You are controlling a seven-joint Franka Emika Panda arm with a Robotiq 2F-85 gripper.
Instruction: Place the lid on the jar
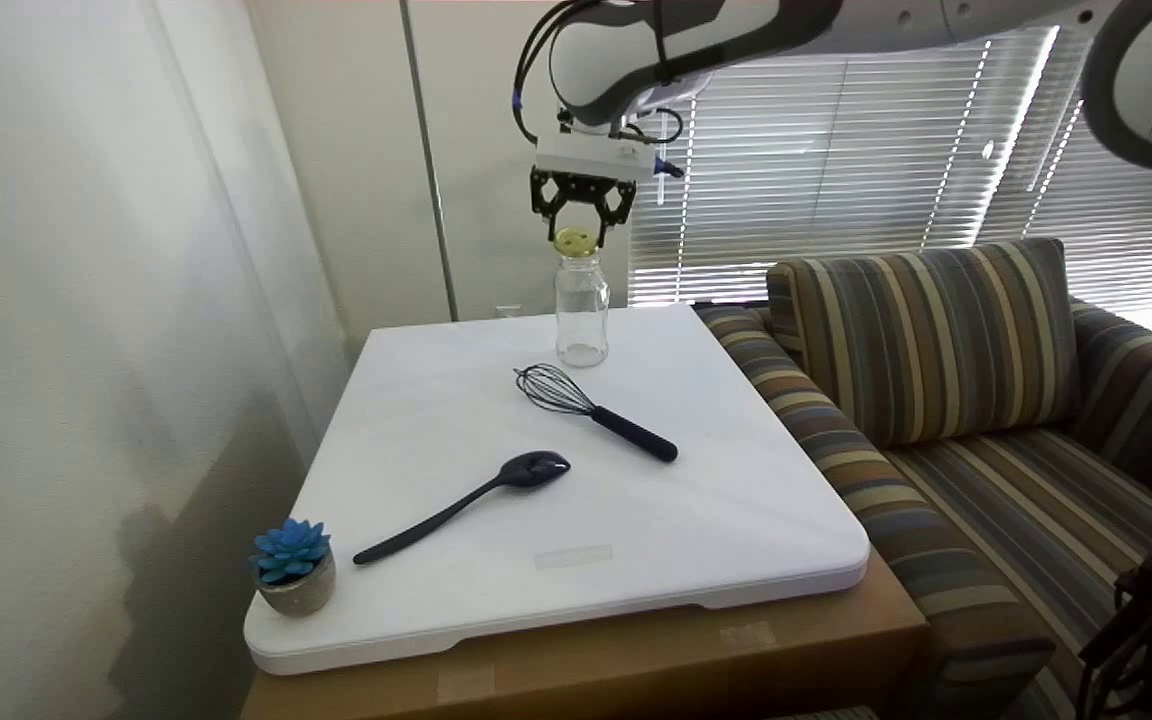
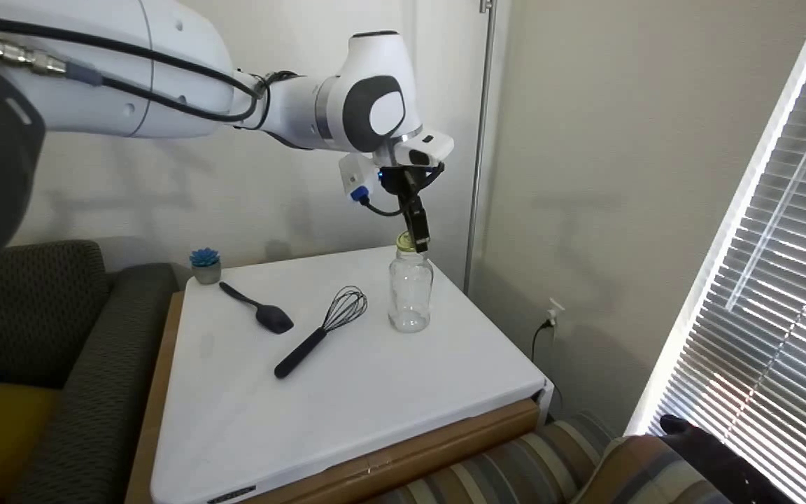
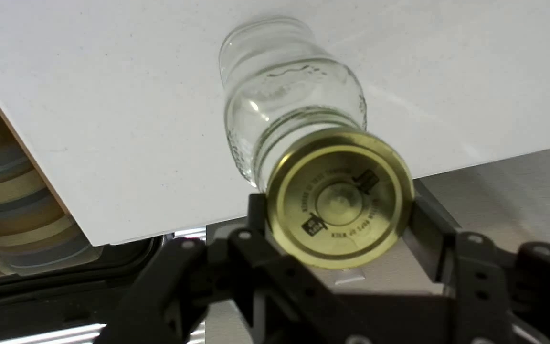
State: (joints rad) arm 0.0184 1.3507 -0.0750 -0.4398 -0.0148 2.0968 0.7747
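Observation:
The clear glass jar (image 1: 582, 312) stands upright near the far end of the white tabletop; it also shows in the exterior view (image 2: 410, 297) and the wrist view (image 3: 296, 91). The gold lid (image 1: 575, 243) is at the jar's mouth in both exterior views (image 2: 405, 242). My gripper (image 3: 338, 210) points down with one finger against each side of the lid (image 3: 339, 239), holding its rim. In the wrist view the lid covers part of the jar's neck and looks slightly tilted. I cannot tell whether it touches or sits squarely on the jar's rim.
A black whisk (image 1: 634, 432) lies close to the jar on the white tabletop (image 1: 716, 530). A black spoon (image 1: 534, 468) lies farther off, beside a small pot with a blue plant (image 1: 294, 560) at a corner. A wall and a striped armchair (image 1: 916, 350) flank the table.

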